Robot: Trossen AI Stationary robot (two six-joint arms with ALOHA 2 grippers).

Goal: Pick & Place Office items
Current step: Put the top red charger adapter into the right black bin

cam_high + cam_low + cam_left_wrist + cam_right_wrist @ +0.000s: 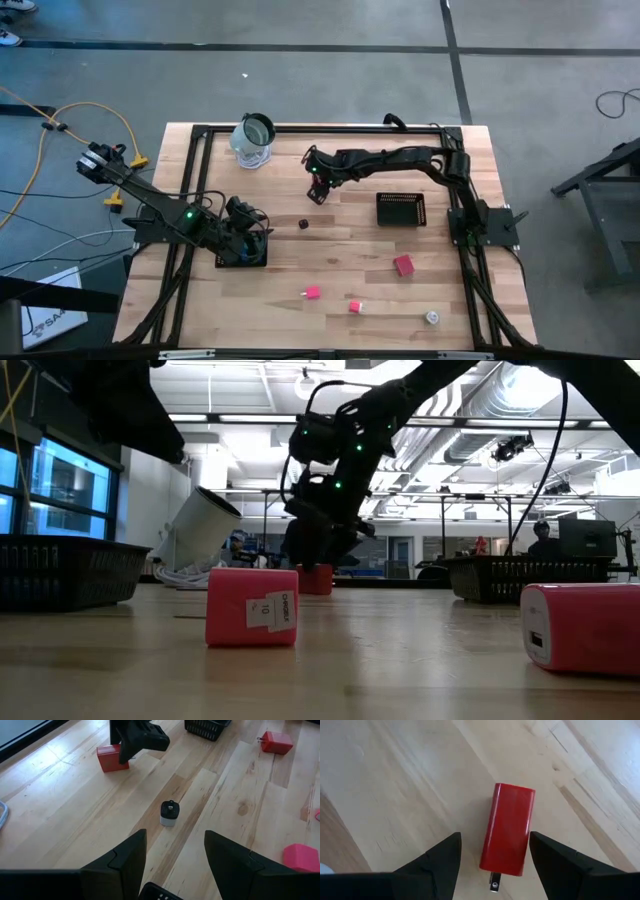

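My right gripper [317,188] [494,842] is open and hangs just over a red block with metal prongs [508,832], one finger on each side of it. The block lies flat on the table, and I see no touch. My left gripper [247,222] [175,839] is open above a black mesh tray [240,257] near the table's left side. It points toward a dark cube [169,813] [303,224] that stands on the wood. A second red block [403,264], two pink blocks [313,293] [355,306] and a whitish round piece [432,317] lie nearer the near edge.
A second black mesh tray [401,209] sits right of centre. A whitish opaque cylinder leans near the far edge. Black frame rails [300,128] run around the tabletop. Bare wood lies between the dark cube and the near blocks.
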